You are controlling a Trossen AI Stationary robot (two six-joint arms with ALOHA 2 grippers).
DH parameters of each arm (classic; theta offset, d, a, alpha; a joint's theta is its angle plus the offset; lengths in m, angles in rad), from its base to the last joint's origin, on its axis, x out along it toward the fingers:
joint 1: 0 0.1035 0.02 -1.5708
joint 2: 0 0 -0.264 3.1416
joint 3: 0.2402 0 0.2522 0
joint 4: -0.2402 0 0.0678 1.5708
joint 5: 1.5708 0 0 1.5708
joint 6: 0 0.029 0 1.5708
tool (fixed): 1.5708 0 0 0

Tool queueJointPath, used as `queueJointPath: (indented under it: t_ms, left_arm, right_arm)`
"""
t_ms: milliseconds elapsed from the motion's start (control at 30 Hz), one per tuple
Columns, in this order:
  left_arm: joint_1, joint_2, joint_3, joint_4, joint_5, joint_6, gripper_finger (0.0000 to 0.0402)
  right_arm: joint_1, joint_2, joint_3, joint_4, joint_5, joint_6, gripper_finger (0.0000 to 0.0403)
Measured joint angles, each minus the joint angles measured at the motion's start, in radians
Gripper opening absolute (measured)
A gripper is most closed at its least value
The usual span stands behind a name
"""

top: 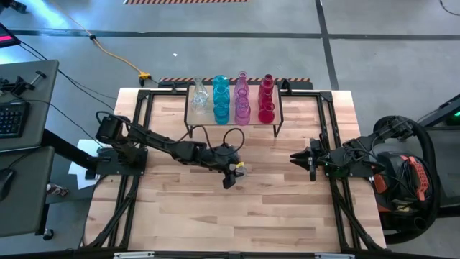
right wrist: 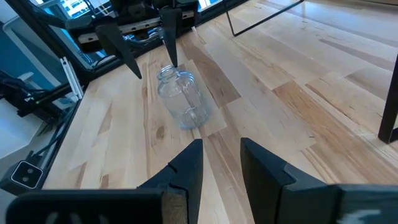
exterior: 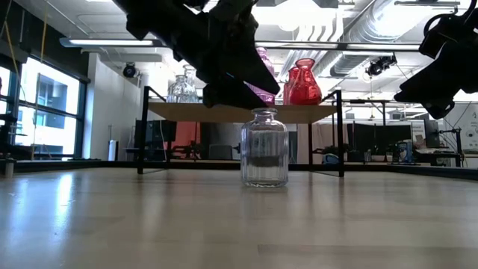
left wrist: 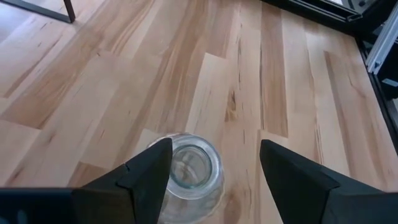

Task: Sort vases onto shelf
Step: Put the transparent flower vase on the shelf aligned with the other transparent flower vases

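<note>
- Table [top: 287, 208]: light wood, carrying everything.
- Shelf [top: 195, 116]: standing at the far edge, holding clear, teal, pink and red vases [top: 243, 101].
- Left gripper [top: 234, 175]: hovering mid-table, fingers spread apart over the jar.
- Right gripper [top: 296, 158]: waiting at the right, fingers nearly together, holding nothing.
- Clear jar [exterior: 264, 147]: standing upright mid-table.

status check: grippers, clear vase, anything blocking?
Left gripper open above clear vase, not gripping. Right gripper narrowly open, empty, waiting at table's right. Vase upright on table, in front of shelf. Nothing in the way.

Left gripper [top: 231, 175] hangs mid-table (jaws wide); right gripper [top: 297, 158] narrowly parted.
</note>
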Motion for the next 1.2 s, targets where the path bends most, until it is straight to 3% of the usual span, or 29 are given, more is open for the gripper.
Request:
queueJointPath:
  t_ms: [1200]
  left_arm:
    - [-0.053,-0.005,-0.004,0.011,-0.179,0.069,0.0237]
  right_arm:
    - [0.0,0.0,0.0,-0.012,-0.003,0.0,0.0089]
